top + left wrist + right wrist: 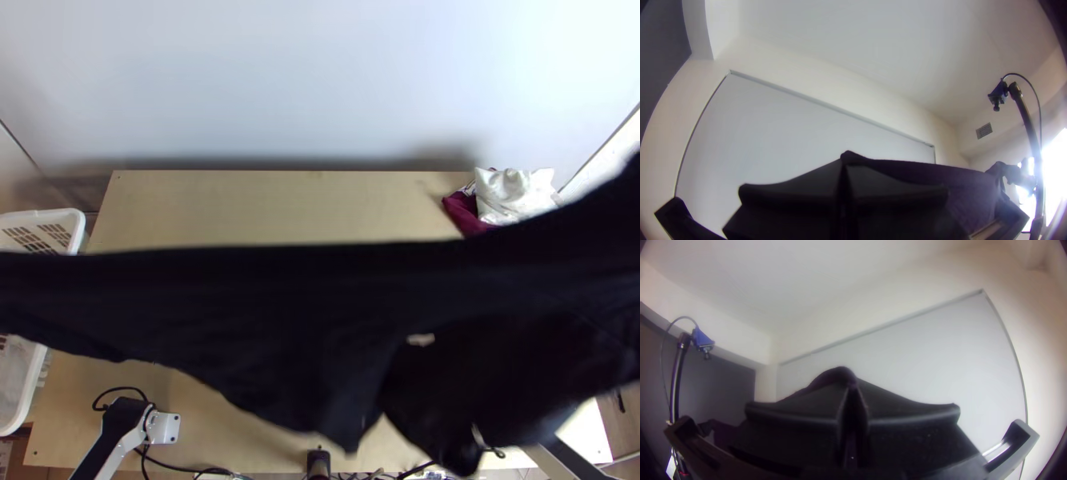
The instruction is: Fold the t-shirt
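The black t-shirt (pixel 280 320) hangs stretched in the air across the top view, its upper edge nearly straight and its lower edge uneven. A small pale patch shows on it right of the middle. In the left wrist view, my left gripper (pixel 843 169) is shut on one part of the t-shirt (pixel 969 186), and the cloth runs off taut from its fingertips. My right gripper (pixel 852 389) is shut on another part of the t-shirt (pixel 833 375), bunched at the fingertips in the right wrist view. Which parts of the garment are held, I cannot tell.
A white basket (pixel 76 228) stands at the table's left side. White cloth (pixel 512 196) and maroon cloth (pixel 462 212) lie at the back right corner of the wooden table (pixel 264 208). Black cables (pixel 176 468) run along the near edge.
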Controlling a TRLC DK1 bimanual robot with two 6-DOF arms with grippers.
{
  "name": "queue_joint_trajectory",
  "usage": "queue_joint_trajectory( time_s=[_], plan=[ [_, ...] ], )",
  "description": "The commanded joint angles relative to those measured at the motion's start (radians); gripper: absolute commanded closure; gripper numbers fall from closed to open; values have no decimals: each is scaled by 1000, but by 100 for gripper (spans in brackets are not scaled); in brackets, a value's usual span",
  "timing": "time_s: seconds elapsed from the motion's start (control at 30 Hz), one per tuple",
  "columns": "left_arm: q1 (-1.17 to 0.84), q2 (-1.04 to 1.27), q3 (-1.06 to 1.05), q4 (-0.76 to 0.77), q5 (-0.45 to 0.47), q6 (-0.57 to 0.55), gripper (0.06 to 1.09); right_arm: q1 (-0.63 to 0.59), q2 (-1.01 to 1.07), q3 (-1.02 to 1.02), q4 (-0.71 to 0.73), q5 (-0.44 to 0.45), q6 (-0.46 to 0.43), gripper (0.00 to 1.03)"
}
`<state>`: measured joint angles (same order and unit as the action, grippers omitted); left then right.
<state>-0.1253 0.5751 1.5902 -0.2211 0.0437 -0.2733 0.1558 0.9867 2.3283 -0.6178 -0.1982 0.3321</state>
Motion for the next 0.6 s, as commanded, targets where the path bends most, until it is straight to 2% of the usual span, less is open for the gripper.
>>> queue_joint_trajectory(
  time_s=[0.0, 0.23, 0.37, 0.57],
  plan=[
    [39, -17, 51, -24, 1, -18, 105, -15, -8, 37, 12, 5, -4, 100],
    [42, -31, -81, -27, 7, -9, 105, -16, 12, -47, -10, 3, -31, 100],
    [42, -73, -271, 35, 45, 5, 105, -16, 1, -257, 9, 3, -105, 100],
    [41, -116, -584, 232, 90, 60, 105, -1, -111, -793, 336, -1, -176, 100]
  ],
)
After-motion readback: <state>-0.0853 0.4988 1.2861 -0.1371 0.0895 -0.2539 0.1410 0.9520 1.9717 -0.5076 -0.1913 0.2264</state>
